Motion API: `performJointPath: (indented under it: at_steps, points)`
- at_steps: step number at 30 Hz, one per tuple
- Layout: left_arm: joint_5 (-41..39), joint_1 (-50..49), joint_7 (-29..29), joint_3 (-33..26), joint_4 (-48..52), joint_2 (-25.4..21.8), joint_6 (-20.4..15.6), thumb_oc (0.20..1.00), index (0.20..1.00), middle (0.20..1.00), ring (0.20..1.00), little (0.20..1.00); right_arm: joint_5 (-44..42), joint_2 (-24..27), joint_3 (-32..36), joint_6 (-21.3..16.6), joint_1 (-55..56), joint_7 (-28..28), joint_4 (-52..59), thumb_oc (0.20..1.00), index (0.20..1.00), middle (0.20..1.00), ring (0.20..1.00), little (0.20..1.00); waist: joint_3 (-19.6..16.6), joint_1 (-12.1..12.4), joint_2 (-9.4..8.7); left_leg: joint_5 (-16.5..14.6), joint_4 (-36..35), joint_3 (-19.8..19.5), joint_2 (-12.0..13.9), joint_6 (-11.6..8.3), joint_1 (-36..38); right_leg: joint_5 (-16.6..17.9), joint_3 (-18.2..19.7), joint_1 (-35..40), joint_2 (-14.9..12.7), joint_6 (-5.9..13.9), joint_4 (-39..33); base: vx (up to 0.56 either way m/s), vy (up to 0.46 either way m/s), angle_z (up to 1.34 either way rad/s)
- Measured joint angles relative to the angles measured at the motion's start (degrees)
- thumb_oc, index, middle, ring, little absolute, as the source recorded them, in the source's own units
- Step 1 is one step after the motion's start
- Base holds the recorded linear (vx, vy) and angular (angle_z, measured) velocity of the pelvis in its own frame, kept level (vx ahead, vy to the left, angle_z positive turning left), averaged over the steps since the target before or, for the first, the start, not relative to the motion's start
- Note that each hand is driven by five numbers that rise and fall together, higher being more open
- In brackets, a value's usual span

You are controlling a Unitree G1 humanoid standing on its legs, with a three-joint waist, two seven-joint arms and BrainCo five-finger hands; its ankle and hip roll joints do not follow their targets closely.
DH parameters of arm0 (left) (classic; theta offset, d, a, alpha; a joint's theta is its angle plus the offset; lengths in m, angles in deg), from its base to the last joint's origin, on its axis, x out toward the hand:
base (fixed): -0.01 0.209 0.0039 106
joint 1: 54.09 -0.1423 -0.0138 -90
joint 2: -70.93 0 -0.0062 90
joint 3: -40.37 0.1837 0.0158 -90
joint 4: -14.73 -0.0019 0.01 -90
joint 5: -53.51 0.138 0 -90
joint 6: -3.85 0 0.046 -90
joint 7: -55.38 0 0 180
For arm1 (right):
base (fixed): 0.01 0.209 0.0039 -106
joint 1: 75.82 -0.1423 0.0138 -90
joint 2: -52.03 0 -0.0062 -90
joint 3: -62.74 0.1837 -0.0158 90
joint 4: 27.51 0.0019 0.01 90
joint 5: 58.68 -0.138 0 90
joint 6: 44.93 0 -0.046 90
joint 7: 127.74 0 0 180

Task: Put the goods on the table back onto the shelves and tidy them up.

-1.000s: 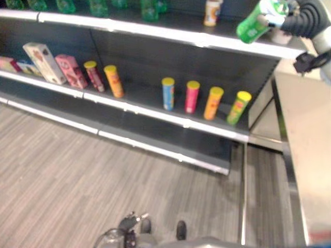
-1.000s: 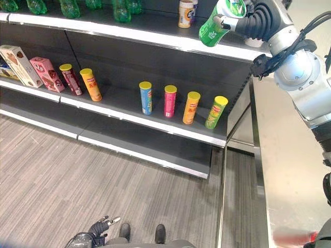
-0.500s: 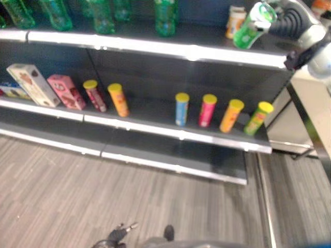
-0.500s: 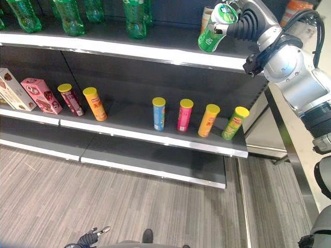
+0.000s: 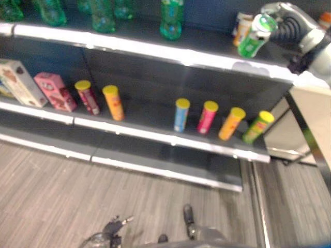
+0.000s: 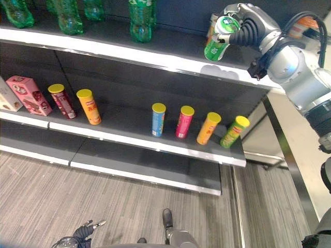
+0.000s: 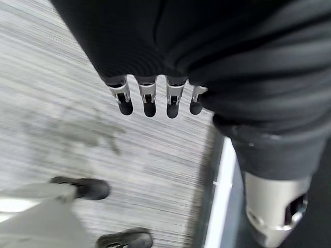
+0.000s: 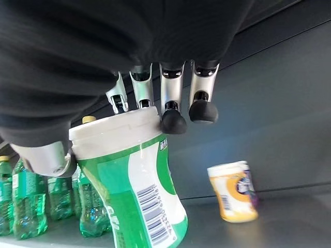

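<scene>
One green jar (image 6: 219, 40) tilted, white cap uppermost, right hand (image 6: 247, 27) apparently curled round it, above top shelf (image 6: 155, 54).

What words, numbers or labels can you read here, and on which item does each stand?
Green tub in the right hand: barcode and print, too small to read.
Orange tub on the top shelf: print blurred.
Snack cans on the lower shelf: labels too small.
Pink box: unreadable.
Nothing can be quoted.
</scene>
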Motion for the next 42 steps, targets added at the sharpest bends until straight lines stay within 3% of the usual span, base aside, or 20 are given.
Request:
performJointPath:
  at_steps: [1,2,5,8,14,30,42]
  points:
    - [0.0,0.0,0.1,0.0,-0.6,0.2,0.0,1.000,1.000,1.000,1.000,1.000,0.0,0.0,-0.3,0.1,0.1,-0.2,0.4,0.200,0.200,0.200,0.200,0.200,-0.1,0.0,-0.38,-0.9,0.5,-0.1,0.0,-0.54,0.0,3.3,0.1,0.0,0.0,-0.73,0.0,0.08,-0.045,0.02]
    - [0.0,-0.1,0.1,0.1,-1.0,0.7,0.0,1.000,1.000,1.000,1.000,1.000,0.0,0.0,-0.6,0.2,0.6,-0.7,0.6,0.200,0.200,0.200,0.200,0.200,0.0,0.0,-0.13,-2.6,2.0,0.0,0.7,-1.42,0.0,4.2,0.0,0.5,1.0,-2.36,0.0,0.07,-0.032,-0.05]
    - [0.0,0.6,0.0,0.0,-0.9,0.8,-0.1,1.000,1.000,1.000,1.000,1.000,-0.3,0.6,-2.0,0.2,0.6,-0.8,0.6,0.200,0.200,0.200,0.200,0.200,-0.2,-0.4,0.24,-5.0,3.8,0.2,3.0,-2.22,-0.7,4.2,-0.7,0.9,3.2,-3.63,0.0,0.05,-0.027,-0.06]
    - [0.0,2.4,0.1,0.0,-0.5,1.2,-0.4,1.000,1.000,1.000,1.000,1.000,-1.9,1.5,-2.1,0.3,0.6,-1.0,0.1,0.200,0.200,0.200,0.200,0.200,-0.2,-0.7,0.27,-5.5,3.5,0.1,4.5,-2.95,-0.4,4.2,-1.1,1.1,4.4,-3.77,0.0,0.04,-0.031,0.05]
    - [0.0,2.3,0.0,-0.2,-2.1,1.1,-0.4,1.000,1.000,1.000,1.000,1.000,-2.2,1.6,-4.4,0.2,0.4,-2.5,-2.0,0.200,0.200,0.200,0.200,0.200,-0.6,-1.0,-0.13,-5.5,2.7,0.1,4.4,-3.01,1.3,3.3,-1.3,2.7,4.3,-4.95,0.0,0.05,-0.019,0.03]
    - [0.0,-1.5,0.0,-0.1,-3.2,1.2,-0.4,1.000,1.000,1.000,1.000,1.000,-4.2,1.5,-4.4,-0.1,1.1,-4.3,-1.4,0.200,0.200,0.200,0.200,0.200,-2.1,-0.9,-1.78,-5.8,3.6,0.0,4.2,-3.05,0.8,3.1,-1.4,2.7,4.2,-5.28,0.0,0.00,0.000,0.00]
    - [-0.1,-1.1,0.1,1.0,-0.9,1.4,-0.5,1.000,1.000,1.000,1.000,1.000,-4.5,0.3,-8.7,-0.1,0.7,-3.7,-1.9,0.200,0.200,0.200,0.200,0.200,-3.8,-1.0,-1.60,-5.8,3.7,0.1,4.2,-3.05,0.8,3.1,-1.4,2.7,4.1,-5.28,0.0,0.00,0.000,0.00]
